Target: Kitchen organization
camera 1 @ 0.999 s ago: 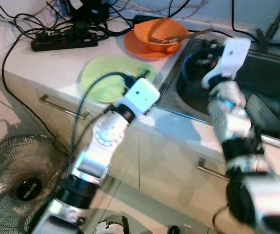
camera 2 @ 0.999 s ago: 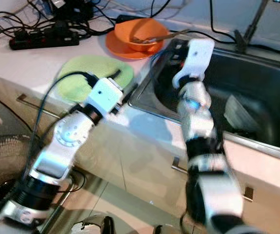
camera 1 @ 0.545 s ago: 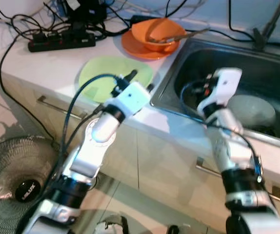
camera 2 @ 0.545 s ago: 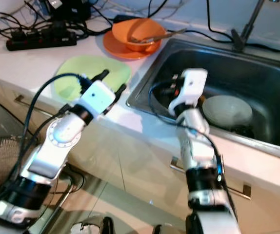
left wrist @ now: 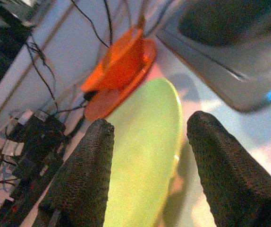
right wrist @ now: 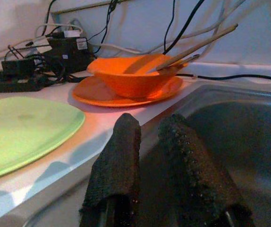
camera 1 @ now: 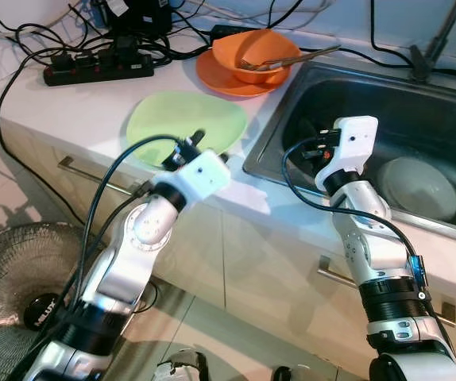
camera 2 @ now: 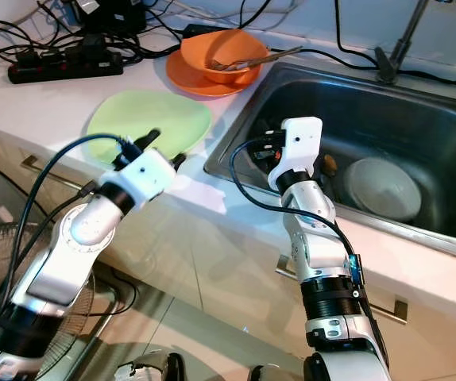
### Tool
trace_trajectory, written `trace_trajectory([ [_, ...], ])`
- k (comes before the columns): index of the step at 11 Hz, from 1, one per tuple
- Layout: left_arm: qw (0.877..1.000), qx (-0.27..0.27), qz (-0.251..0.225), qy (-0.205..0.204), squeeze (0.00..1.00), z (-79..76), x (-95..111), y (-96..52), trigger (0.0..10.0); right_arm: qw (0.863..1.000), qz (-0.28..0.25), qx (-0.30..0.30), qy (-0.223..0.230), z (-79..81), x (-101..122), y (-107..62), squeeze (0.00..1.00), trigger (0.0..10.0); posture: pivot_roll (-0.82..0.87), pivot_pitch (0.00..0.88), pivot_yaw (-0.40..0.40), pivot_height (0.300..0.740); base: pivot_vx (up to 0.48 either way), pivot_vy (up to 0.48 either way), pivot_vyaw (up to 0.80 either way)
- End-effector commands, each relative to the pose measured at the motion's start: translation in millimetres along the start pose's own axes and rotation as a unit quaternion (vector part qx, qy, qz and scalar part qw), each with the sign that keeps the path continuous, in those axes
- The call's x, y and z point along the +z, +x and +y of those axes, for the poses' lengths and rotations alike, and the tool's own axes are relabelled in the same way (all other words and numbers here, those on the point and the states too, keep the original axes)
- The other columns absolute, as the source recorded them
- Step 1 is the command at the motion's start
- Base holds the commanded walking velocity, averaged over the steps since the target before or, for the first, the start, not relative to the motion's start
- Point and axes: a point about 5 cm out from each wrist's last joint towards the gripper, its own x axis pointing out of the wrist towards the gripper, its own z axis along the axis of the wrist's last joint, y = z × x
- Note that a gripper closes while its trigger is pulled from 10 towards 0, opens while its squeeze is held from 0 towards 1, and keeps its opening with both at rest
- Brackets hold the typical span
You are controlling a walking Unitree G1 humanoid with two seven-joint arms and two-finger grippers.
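Green plate (camera 1: pixel 186 127) on counter, left gripper (left wrist: pixel 147 161) fingers apart above it; right gripper (right wrist: pixel 154 163) over sink (camera 1: pixel 419 119), fingers slightly parted

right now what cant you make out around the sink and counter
- Sink: its right part is cut off by the edge of both eye views.
- Small orange item beside the grey dish: too small to identify, partly behind the right arm.
- Orange bowl: what lies under the utensils is hidden by its rim.
- Green plate: its near edge is covered by the left gripper.
- Right gripper: in the eye views, hidden behind its own wrist housing.
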Motion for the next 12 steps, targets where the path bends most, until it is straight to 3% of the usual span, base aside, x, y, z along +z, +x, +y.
trace_trajectory([
  [1, 1.0, -0.011, 0.004, 0.007, 0.0, -2.2, 1.9, -3.0, 10.0, 1.0, -0.016, 0.004, -0.013, 1.2, 8.5, 2.0, 0.0, 10.0, 0.12, 0.06, 0.028, 0.74, 0.0, 0.0, 0.0],
  [2, 0.998, -0.032, 0.027, 0.039, 0.0, -0.1, 3.7, -6.6, 10.0, 1.0, -0.01, 0.006, -0.015, 2.3, 5.9, 1.5, 0.0, 10.0, 0.13, 0.063, 0.025, 0.74, 0.0, 0.0, 0.0],
  [4, 0.996, -0.029, 0.05, 0.063, 0.0, 9.1, 6.9, -2.2, 10.0, 1.0, -0.007, 0.009, -0.014, 5.6, 4.8, 3.1, 0.0, 10.0, 0.13, 0.066, 0.024, 0.74, 0.0, 0.0, 0.0],
  [9, 0.99, -0.059, 0.094, 0.083, 0.0, 6.5, -0.4, -0.4, 10.0, 1.0, -0.013, -0.001, -0.008, 3.4, 8.2, 4.6, 0.0, 10.0, 0.12, 0.08, 0.03, 0.74, 0.0, 0.0, 0.0],
  [12, 0.982, -0.058, 0.125, 0.126, 0.0, 10.6, -9.2, 2.3, 10.0, 1.0, -0.016, -0.002, -0.005, 5.0, 9.4, 6.7, 0.0, 10.0, 0.12, 0.08, 0.031, 0.74, 0.0, 0.0, 0.0],
])
